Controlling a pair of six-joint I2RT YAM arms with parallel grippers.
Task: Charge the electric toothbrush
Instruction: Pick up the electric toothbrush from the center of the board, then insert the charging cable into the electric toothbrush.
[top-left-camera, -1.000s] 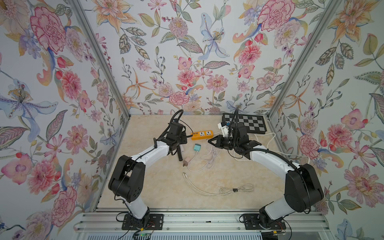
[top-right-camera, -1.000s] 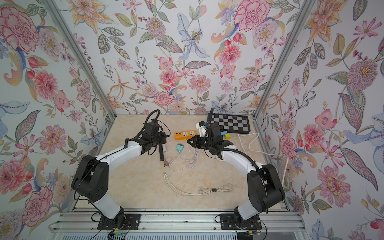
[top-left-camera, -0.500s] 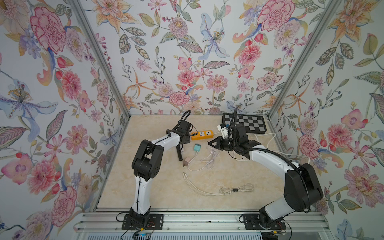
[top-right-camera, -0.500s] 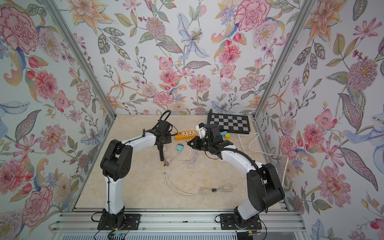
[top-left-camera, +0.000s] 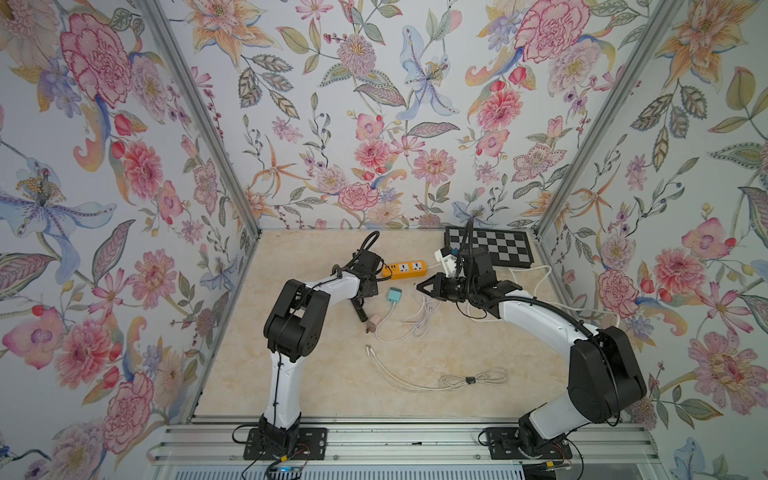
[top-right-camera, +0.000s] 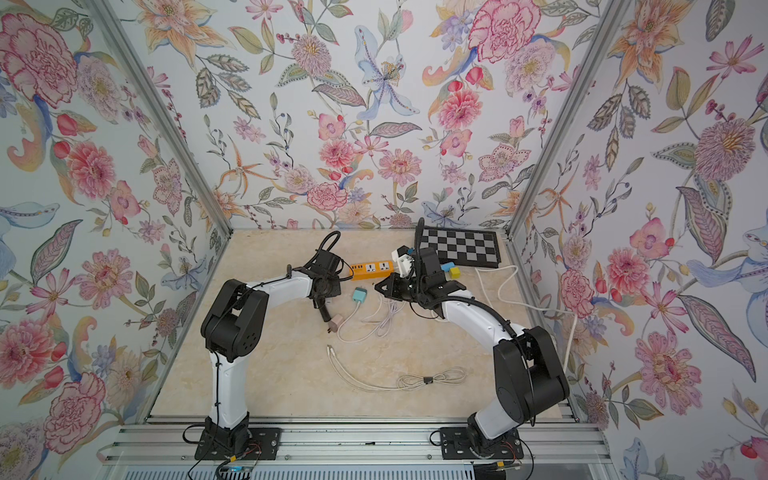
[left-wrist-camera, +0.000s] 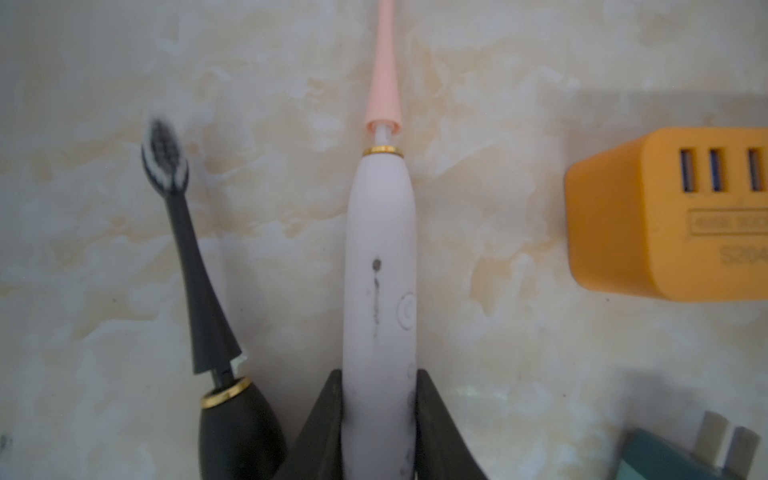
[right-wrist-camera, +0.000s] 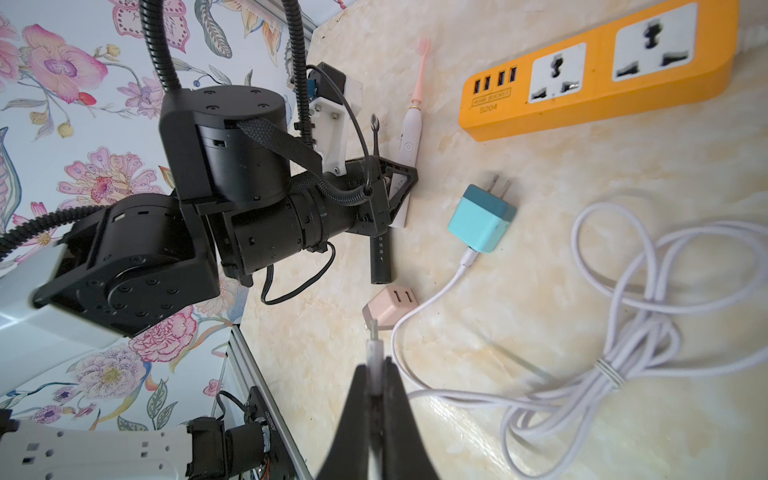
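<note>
White plastic with a pink brush neck: the white toothbrush (left-wrist-camera: 380, 270) lies flat on the marbled table (left-wrist-camera: 124, 216), and I see its handle running straight out between the jaws of the left gripper (left-wrist-camera: 379, 376). Both jaws sit tight against the sides of the handle near its lower end, so I read that as a narrow grip on the toothbrush, which is down on the surface. Just beside it lies the black toothbrush (left-wrist-camera: 195, 291), angled slightly away. The orange power strip (left-wrist-camera: 665, 216) sits apart on the opposite side, USB ports showing, and the teal adapter (right-wrist-camera: 482, 218) lies near it with its prongs toward the strip. My right gripper (right-wrist-camera: 376, 374) is pinched closed on the cable connector (right-wrist-camera: 373, 347) of the white cable (right-wrist-camera: 623, 332), metal tip aimed toward the pink adapter (right-wrist-camera: 388, 307).

The pink brush head runs out of the left wrist picture, so its bristles are cut off there. The handle's base runs out of that picture too, between the jaws. In both top views the left wrist covers the white toothbrush, and I cannot make it out.
</note>
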